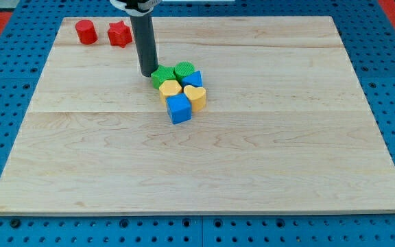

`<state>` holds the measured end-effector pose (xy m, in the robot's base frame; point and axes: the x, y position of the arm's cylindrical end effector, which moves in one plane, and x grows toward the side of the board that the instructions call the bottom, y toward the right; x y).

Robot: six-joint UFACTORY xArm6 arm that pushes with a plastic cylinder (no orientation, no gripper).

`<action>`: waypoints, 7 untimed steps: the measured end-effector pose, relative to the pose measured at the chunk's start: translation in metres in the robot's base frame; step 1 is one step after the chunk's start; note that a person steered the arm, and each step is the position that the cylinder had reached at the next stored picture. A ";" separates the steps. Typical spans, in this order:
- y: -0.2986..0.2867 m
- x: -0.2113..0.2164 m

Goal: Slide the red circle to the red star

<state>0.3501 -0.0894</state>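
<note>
My tip (149,73) apparently touching green block (161,77); red circle (85,31) beside red star (119,33).

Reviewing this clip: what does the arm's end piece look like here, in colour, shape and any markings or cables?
A straight, dark grey cylindrical rod, smooth and unmarked, ending in my tip on the board beside the green blocks. At the view's top it enters a white-and-black mount, mostly cropped. No cables or labels show.

I have one view only, looking down at a slant from beyond the board's (204,158) bottom edge. It sits far enough back to take in the whole board and some blue pegboard (5,96) around it.
</note>
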 end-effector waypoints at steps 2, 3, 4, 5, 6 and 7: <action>-0.019 -0.031; -0.019 -0.052; -0.022 -0.053; -0.028 -0.053; -0.054 -0.049; -0.077 -0.048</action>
<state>0.3024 -0.1663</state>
